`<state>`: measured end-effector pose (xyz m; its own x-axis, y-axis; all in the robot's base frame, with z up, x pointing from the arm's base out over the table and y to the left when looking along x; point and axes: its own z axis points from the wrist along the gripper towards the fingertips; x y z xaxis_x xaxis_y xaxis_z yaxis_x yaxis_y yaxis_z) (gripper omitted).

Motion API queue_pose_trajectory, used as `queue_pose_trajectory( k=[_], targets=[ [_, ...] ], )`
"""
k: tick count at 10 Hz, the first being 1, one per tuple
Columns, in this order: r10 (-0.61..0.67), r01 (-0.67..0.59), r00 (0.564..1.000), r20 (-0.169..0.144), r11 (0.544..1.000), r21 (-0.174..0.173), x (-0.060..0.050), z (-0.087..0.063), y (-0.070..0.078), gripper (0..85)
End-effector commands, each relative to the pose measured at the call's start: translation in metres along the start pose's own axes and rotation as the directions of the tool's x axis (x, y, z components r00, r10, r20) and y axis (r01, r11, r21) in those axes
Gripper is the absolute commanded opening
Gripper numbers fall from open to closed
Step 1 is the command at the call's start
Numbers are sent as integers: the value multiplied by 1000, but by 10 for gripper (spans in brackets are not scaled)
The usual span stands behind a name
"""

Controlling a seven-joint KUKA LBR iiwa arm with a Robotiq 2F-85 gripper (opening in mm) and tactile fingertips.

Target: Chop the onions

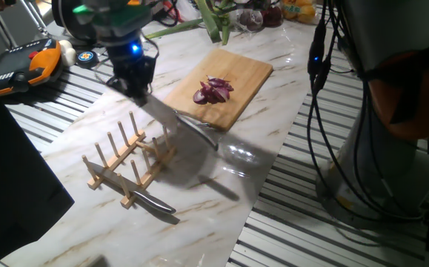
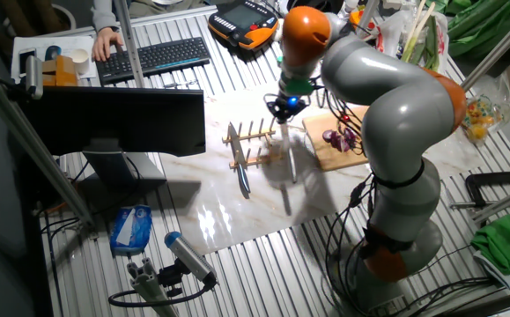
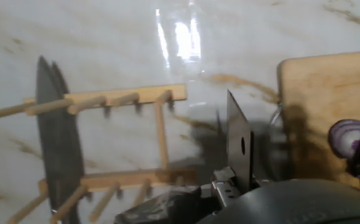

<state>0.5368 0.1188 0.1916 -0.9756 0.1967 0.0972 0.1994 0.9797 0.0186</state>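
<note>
The onions (image 1: pixel 213 90) lie as purple slices and bits on a wooden cutting board (image 1: pixel 245 73), also seen in the other fixed view as onions (image 2: pixel 338 138) on the board (image 2: pixel 332 156). In the hand view a cut onion piece (image 3: pixel 347 139) sits at the right edge of the picture. My gripper (image 1: pixel 134 78) hovers left of the board, shut on a wide-bladed knife (image 1: pixel 178 120) that slants down toward the board's near corner. The hand view shows that blade (image 3: pixel 239 146) edge-on, between the rack and the board.
A wooden peg rack (image 1: pixel 125 165) stands on the marble top, with a second knife (image 1: pixel 152 202) lying through it. Green stalks (image 1: pixel 214 22) and wrapped dark red vegetables (image 1: pixel 262 16) lie behind the board. An orange pendant (image 1: pixel 29 63) sits at the far left; cables (image 1: pixel 318 59) hang at the right.
</note>
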Motion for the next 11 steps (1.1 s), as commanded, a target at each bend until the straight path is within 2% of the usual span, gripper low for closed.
queue_pose_trajectory(
  k=[1,6,9,11],
  targets=[
    [0,0,1000,-2,1000,0,-2,6,3,7],
    [-7,7,1000,-21,1000,-4,-19,27,7,7],
    [-22,22,999,-44,1000,-11,-33,48,8,7],
    [-25,24,999,-47,1000,-18,-35,61,9,7]
  ],
)
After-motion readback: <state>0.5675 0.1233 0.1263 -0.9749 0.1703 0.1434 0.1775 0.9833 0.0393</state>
